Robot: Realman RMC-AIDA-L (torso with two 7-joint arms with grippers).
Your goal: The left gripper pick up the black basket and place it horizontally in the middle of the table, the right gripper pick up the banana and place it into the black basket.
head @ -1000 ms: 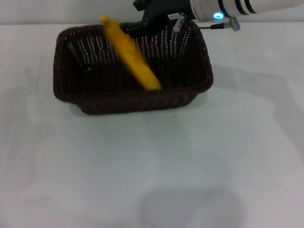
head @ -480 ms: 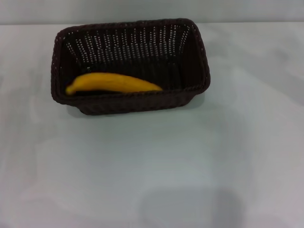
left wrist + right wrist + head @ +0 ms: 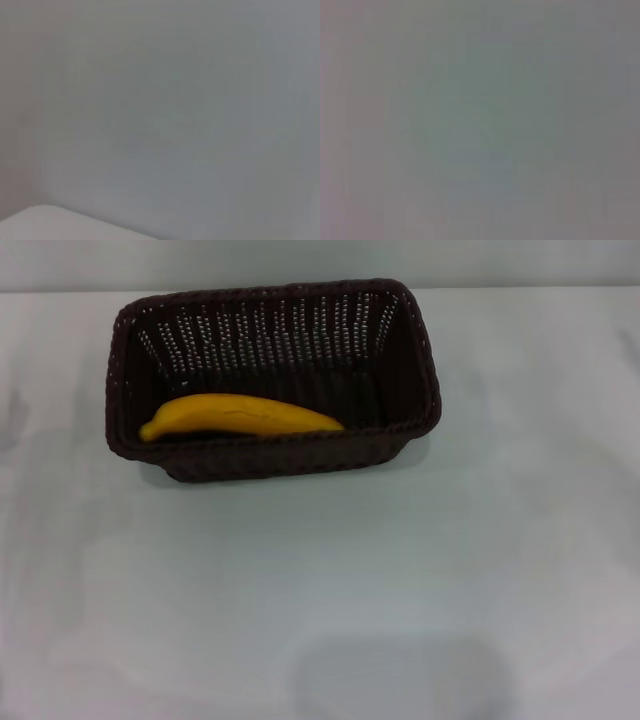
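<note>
The black basket stands lengthwise across the far middle of the white table in the head view. The yellow banana lies flat inside it along the near wall, its thin end toward the left. Neither gripper shows in any view. The left wrist view and the right wrist view show mostly a plain grey surface.
A pale corner shows at one edge of the left wrist view. A faint shadow lies on the near part of the table.
A second ago my right arm was over the basket's far rim and the banana was dropping in at a tilt. The arm has left the view and the banana has settled flat.
</note>
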